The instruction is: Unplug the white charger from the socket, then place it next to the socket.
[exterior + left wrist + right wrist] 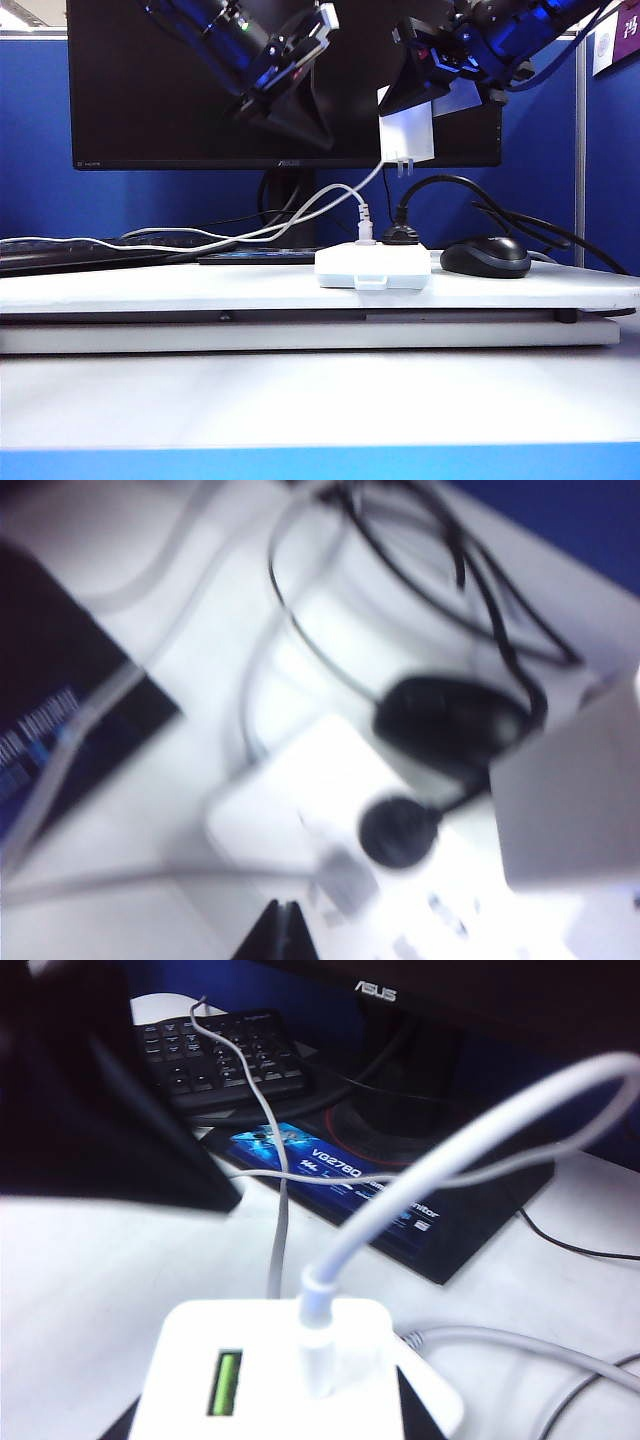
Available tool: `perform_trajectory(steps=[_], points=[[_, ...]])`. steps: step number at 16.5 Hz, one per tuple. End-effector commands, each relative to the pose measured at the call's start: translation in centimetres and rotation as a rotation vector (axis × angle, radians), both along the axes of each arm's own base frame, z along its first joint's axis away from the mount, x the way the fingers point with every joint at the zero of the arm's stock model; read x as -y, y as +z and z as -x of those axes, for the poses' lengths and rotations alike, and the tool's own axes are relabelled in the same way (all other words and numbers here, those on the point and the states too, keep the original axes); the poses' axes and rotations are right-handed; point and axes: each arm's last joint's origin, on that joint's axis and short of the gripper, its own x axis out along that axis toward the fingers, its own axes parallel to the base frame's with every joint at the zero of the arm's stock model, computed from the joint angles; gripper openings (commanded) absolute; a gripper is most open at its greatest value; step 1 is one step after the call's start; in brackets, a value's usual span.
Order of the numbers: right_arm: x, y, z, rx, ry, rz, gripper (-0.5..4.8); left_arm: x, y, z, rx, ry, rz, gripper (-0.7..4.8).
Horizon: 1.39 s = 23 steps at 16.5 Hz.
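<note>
A black monitor [180, 90] fills the upper half of the exterior view. Low at centre, the white socket [373, 266] lies on the worktop [200, 290], a black mouse [486, 257] just right of it. Upper right of centre, the right gripper [415, 95] grasps the white charger [408, 135] in its fingers, lifted clear above the socket. Upper centre, the left gripper [300, 100] hangs beside it; its fingers are shut on nothing.

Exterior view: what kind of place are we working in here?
Most likely an office desk in a cubicle. A monitor stands at the back, a keyboard and a mouse lie on the desk, and blue partition walls close it in.
</note>
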Motion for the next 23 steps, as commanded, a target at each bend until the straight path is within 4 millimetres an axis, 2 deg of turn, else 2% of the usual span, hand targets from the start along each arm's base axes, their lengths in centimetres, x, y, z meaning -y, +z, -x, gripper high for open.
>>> perform_trajectory(steps=[1, 4, 10, 15, 18, 19, 23], points=[[-0.1, 0.7, 0.2, 0.014, 0.056, -0.060, 0.08, -0.3, 1.0, 0.5, 0.014, 0.009, -0.002, -0.05], [-0.3, 0.8, 0.3, -0.019, 0.116, -0.121, 0.08, -1.1, 3.3, 1.4, 0.109, 0.079, -0.014, -0.05], [-0.9, 0.8, -0.1, -0.055, 0.153, -0.221, 0.08, -3.6, 10.4, 5.4, 0.343, 0.201, 0.055, -0.05], [-3.3, 0.3, 0.1, -0.060, 0.213, -0.270, 0.08, -6.1, 16.1, 9.5, 0.548, 0.309, 0.173, -0.05], [-5.0, -0.4, 0.3, -0.117, 0.239, -0.290, 0.08, -7.4, 18.1, 11.7, 0.617, 0.349, 0.207, -0.05], [-6.1, -1.1, 0.0, -0.142, 0.225, -0.291, 0.08, -7.9, 18.6, 12.6, 0.628, 0.358, 0.212, -0.05], [-8.2, -3.0, -2.0, -0.230, 0.192, -0.296, 0.08, -8.5, 18.7, 13.8, 0.589, 0.354, 0.181, -0.05]])
